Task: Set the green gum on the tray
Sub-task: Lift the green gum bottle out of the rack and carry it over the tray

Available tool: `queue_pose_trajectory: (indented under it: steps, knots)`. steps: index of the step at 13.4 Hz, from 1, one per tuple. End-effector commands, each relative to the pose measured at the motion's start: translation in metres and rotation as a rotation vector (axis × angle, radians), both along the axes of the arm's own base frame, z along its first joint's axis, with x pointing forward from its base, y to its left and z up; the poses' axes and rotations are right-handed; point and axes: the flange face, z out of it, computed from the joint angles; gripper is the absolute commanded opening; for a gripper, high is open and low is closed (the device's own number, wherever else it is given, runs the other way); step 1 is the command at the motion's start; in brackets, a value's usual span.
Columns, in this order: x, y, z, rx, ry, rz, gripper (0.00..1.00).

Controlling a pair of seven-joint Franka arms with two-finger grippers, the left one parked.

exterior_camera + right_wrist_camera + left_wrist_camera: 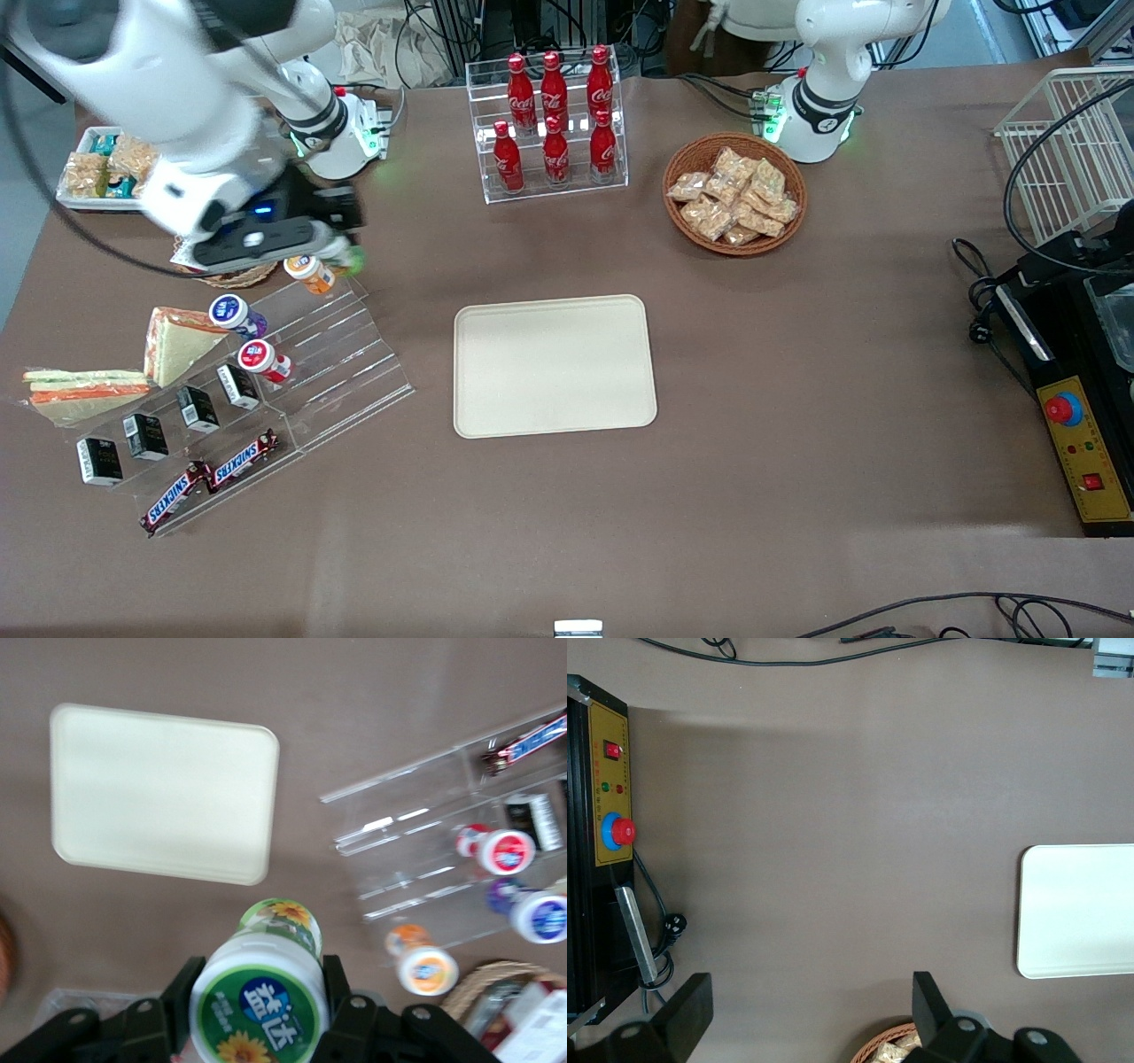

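The gripper (pixel 257 992) clamps the green gum (pixel 261 988) between its two fingers (pixel 182 988), holding the bottle in the air above the brown table (pixel 797 443), near the top step of the clear rack (pixel 292 372). The orange-lidded bottle (pixel 310 273) sits just beside the fingers on that rack, with the blue-lidded (pixel 232 313) and red-lidded (pixel 260 357) bottles (the latter lying on a lower step) farther from them. The tray (pixel 554 365) lies flat and bare, well apart from the fingers and toward the parked arm's end.

Gripper (pixel 341 252) holds green gum (pixel 352 259)
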Motion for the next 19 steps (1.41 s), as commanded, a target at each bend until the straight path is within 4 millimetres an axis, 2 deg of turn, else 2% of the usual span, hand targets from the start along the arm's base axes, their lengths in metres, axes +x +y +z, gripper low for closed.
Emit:
queue_pose_trajectory:
  steps: [1,3,6,8,10,15,19]
  knots:
    - [0.008,0.050,-0.036,0.020,0.007,-0.134,0.16]
    - [-0.003,0.077,-0.079,0.024,0.000,-0.164,0.16]
    - [-0.029,0.099,-0.169,0.041,-0.045,-0.233,0.16]
    - [-0.043,0.090,-0.230,0.062,-0.094,-0.239,0.16]
    - [-0.059,0.091,-0.271,0.073,-0.114,-0.229,0.16]
    - [-0.060,0.087,-0.333,0.048,-0.119,-0.226,0.17]
    - [-0.053,0.082,-0.363,0.036,-0.145,-0.213,0.18]
